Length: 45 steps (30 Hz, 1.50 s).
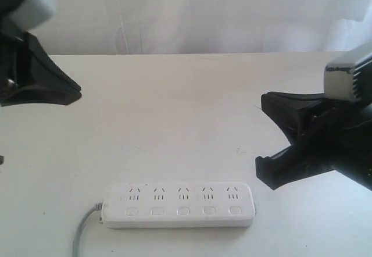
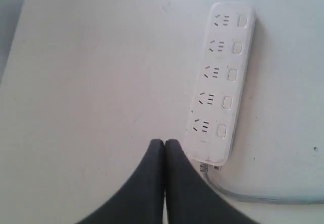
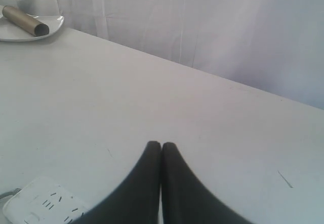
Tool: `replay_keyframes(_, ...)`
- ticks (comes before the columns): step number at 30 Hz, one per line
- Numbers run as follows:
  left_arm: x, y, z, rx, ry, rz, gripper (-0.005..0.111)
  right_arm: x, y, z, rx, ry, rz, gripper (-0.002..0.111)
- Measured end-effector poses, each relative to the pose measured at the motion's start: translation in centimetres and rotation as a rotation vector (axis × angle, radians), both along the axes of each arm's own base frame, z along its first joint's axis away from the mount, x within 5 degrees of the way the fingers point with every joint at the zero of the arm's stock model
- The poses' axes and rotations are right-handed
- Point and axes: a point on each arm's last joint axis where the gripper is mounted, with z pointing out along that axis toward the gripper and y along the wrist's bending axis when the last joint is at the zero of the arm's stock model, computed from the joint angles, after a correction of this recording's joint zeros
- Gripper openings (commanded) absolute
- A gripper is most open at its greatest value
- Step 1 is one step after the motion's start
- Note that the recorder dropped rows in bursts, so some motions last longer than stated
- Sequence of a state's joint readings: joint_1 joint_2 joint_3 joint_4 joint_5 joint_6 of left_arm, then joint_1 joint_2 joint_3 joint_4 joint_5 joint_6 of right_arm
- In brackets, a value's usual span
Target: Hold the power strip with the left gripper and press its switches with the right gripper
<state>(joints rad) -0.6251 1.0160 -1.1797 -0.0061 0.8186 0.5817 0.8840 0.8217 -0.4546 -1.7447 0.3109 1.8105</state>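
The white power strip [image 1: 179, 204] lies flat near the table's front edge, with its grey cord [image 1: 81, 231] leaving its left end. Its five switches [image 1: 183, 211] run in a row along the near side. In the left wrist view the power strip [image 2: 223, 82], switches [image 2: 232, 74] and cord [image 2: 253, 196] show beside my left gripper [image 2: 164, 142], which is shut, empty and clear of the strip. That left gripper [image 1: 77, 91] hangs at the far left, well behind the strip. My right gripper [image 3: 161, 144] is shut and empty; its black body [image 1: 314, 141] hovers up and right of the strip's right end [image 3: 40, 203].
A white plate [image 3: 50, 29] holding a brown-gold tube [image 3: 25, 21] sits at a far table corner in the right wrist view. A white curtain [image 1: 203, 13] hangs behind the table's back edge.
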Motion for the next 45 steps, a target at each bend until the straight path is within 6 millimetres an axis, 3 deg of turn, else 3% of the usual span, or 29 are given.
replay_keyframes(8,-3.9,2.2,2.9,-0.204,-0.098,0.016,0.0,0.0,0.0,0.0,0.0,0.0,-0.001,0.0)
replay_keyframes(12,-5.8,3.5,3.1,-0.245,-0.132,0.009,0.0,0.4,-0.5,-0.1,0.002,0.011,-0.024,0.0)
replay_keyframes(21,-8.6,4.7,1.7,-0.415,-0.165,-0.011,0.0,2.3,-3.2,-0.2,0.008,0.029,-0.195,0.0)
replay_keyframes(29,-7.9,3.8,-1.6,-0.51,-0.113,0.018,0.0,2.1,-5.3,0.8,0.047,-0.02,-0.293,0.0)
replay_keyframes(38,-7.0,3.4,-2.9,-0.606,-0.142,0.061,0.0,-1.0,-8.6,3.7,0.163,-0.198,-0.407,0.0)
replay_keyframes(45,-6.8,3.3,-2.9,-0.619,-0.162,0.065,0.0,-7.6,-11.7,6.5,0.331,-0.486,-0.471,0.0)
